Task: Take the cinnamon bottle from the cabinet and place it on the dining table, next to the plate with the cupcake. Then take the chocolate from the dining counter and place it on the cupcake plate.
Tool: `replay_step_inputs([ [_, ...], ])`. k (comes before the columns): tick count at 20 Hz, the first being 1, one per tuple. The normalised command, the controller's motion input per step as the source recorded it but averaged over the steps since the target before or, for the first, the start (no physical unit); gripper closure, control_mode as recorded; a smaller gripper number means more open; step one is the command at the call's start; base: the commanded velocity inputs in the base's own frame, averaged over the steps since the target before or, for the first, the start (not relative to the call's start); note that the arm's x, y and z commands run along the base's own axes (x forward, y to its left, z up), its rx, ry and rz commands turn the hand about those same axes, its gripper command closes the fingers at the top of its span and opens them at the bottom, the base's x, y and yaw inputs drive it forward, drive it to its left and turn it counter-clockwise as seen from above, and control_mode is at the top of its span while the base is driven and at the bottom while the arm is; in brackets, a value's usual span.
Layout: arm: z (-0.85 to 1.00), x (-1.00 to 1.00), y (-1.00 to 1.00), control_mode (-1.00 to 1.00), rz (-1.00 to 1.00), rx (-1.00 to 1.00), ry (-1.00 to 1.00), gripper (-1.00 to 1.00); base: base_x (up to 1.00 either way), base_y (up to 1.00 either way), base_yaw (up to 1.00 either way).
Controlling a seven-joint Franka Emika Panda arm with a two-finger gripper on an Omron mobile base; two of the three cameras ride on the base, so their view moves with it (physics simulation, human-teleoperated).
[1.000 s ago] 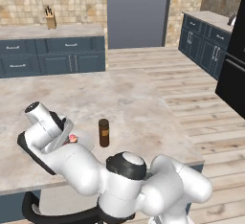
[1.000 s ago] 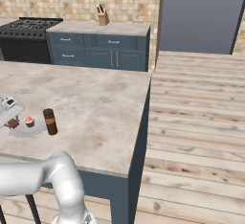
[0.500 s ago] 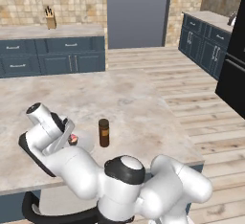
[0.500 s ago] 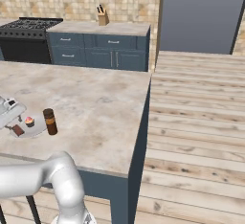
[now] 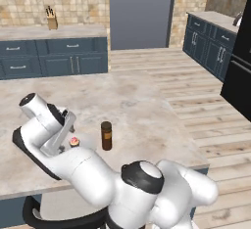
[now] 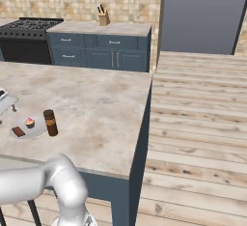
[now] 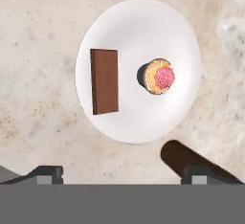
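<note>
I see the two-finger gripper [image 7: 122, 174] spread wide now, up from pinched a second ago. Flat dark brown chocolate bar [image 7: 105, 81] lies free on the round light grey plate [image 7: 139, 31] beside the pink-frosted cupcake [image 7: 157, 76]; brown cylindrical cinnamon bottle [image 6: 50, 122] just beside the plate.

Rose white from the base, elbow bulging low, forearm reaching up and left over the tabletop's [image 5: 147, 105] near left part. Wrist bent, hand pointing down at a slant. Claw [image 7: 122, 173] hung spread wide, both dark fingertips [image 7: 45, 173] far apart, gripping nothing, poised above the tabletop surface.
</note>
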Motion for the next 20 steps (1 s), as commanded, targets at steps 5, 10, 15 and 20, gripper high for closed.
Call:
replay_step_inputs([
  [5, 1.00, -0.60, -0.57, -1.00, 0.00, 0.00, -0.07, -1.00, 0.00, 0.00, 0.00],
  [10, 0.84, -0.36, -0.97, -1.00, 0.00, 0.06, -0.05, -1.00, 0.00, 0.00, 0.00],
  [15, 0.77, -0.20, -1.00, -1.00, 0.00, 0.11, -0.01, -1.00, 0.00, 0.00, 0.00],
  [20, 0.60, -0.06, -1.00, -1.00, 0.00, 0.18, 0.00, -1.00, 0.00, 0.00, 0.00],
])
